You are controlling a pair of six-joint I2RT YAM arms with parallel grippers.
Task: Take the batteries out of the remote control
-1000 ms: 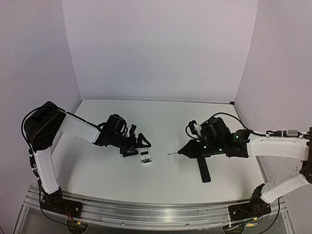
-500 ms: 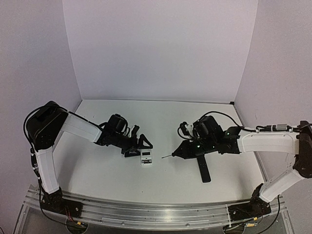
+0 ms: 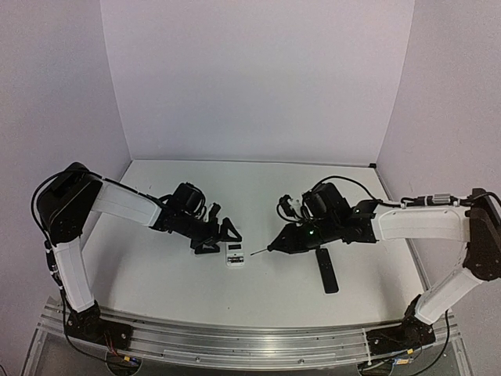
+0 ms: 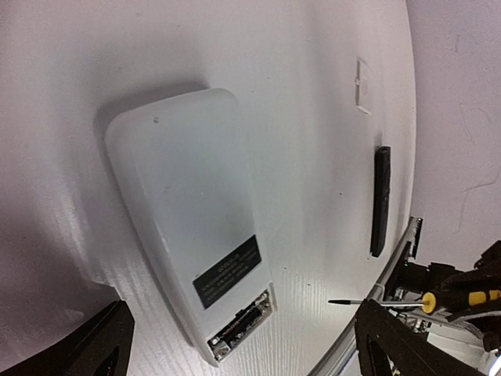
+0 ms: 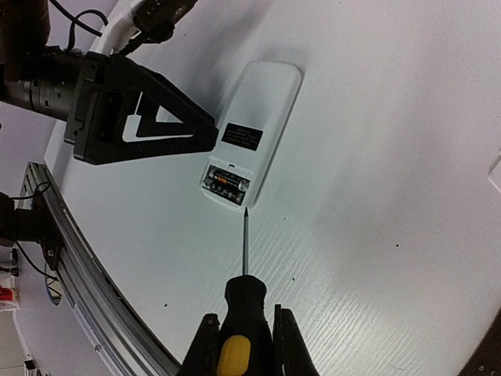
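From above, the remote control (image 3: 234, 254) lies back-up on the table (image 3: 156, 274), between the two arms. The left gripper (image 3: 218, 237) hangs just behind it, jaws spread wide and holding nothing; it looks placed to brace the casing if it slides. The right gripper (image 3: 293, 237) is clamped on the handle of a screwdriver (image 3: 266, 249), whose shaft points at the remote from the right. A slim black remote (image 3: 326, 270) lies well apart to the right, outside the job.

The left wrist view explains the aim: the end compartment is uncovered, and the batteries (image 4: 239, 323) sit exposed inside it, just below a dark label (image 4: 227, 270). The dark fingers (image 4: 94, 348) stand clear of the casing on both sides.

The right wrist view has the screwdriver's tip right at the compartment's edge; touching or not, I cannot tell. I judge it is held low and slanted so the tip can lever a cell out
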